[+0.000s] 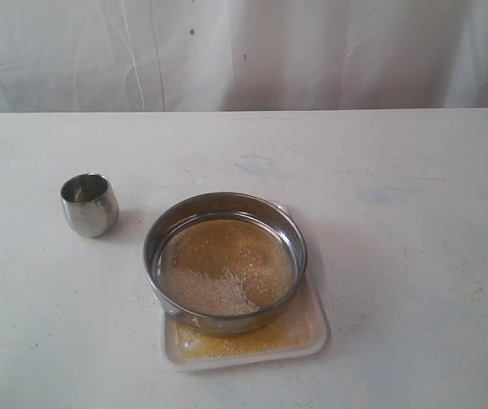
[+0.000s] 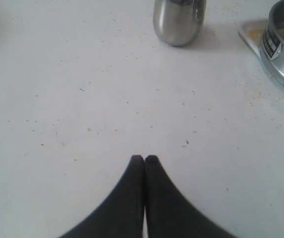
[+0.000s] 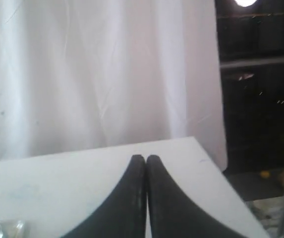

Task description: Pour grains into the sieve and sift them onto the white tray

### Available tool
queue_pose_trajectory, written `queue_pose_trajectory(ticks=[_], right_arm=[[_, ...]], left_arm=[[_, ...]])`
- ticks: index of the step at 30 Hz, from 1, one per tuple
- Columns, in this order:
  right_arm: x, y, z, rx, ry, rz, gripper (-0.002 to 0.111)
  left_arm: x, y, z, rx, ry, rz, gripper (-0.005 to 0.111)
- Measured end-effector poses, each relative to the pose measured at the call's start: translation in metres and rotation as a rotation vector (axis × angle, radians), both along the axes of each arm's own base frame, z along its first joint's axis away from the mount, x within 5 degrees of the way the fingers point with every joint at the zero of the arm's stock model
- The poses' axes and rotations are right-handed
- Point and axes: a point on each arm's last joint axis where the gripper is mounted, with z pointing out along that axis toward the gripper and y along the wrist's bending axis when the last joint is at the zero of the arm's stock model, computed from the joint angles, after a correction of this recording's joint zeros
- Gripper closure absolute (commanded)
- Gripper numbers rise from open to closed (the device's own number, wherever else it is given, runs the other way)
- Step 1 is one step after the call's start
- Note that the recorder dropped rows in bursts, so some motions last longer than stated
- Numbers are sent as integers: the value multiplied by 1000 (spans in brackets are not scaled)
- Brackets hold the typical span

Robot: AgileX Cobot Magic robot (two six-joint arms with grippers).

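Golden-yellow grains [image 1: 226, 256] in round steel sieve [image 1: 226, 322] on square white tray [image 1: 316, 331], open counter [image 1: 397, 256] around; left claw [image 2: 144, 157], right claw [image 3: 145, 157] clenched empty.

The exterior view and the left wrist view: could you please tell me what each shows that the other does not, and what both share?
Only the exterior view shows the inside of the sieve, with the grains on its mesh, the whole white tray beneath it, and the curtain behind the table. Only the left wrist view shows the left gripper, shut and empty over the table. Both show the steel cup standing upright, part of the sieve's wall and a corner of the tray.
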Motion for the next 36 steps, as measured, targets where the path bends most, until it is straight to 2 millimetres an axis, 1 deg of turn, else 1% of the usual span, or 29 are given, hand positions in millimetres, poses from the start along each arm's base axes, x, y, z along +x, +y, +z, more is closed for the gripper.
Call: queue_pose_trajectory(ticks=[3, 4, 5, 6, 7, 8, 10, 14, 17, 19, 36], right_arm=[[13, 13, -29, -27, 86, 111, 108], [19, 20, -45, -80, 109, 170, 108], [22, 22, -52, -98, 106, 192, 108], [27, 26, -65, -116, 88, 211, 108], [30, 27, -71, -117, 73, 213, 108], [34, 29, -83, -104, 50, 207, 108], [38, 28, -99, -64, 26, 173, 108], [39, 22, -102, -61, 45, 56, 108], [37, 17, -119, -50, 222, -2, 108], [36, 16, -123, -48, 262, -12, 108], [36, 16, -123, -51, 269, -14, 108]], left_arm=[[0, 0, 0, 1, 0, 0, 107], [0, 0, 0, 1, 0, 0, 107], [0, 0, 0, 1, 0, 0, 107], [0, 0, 0, 1, 0, 0, 107], [0, 0, 0, 1, 0, 0, 107], [0, 0, 0, 1, 0, 0, 107], [0, 0, 0, 1, 0, 0, 107], [0, 0, 0, 1, 0, 0, 107], [0, 0, 0, 1, 0, 0, 107], [0, 0, 0, 1, 0, 0, 107], [0, 0, 0, 1, 0, 0, 107]])
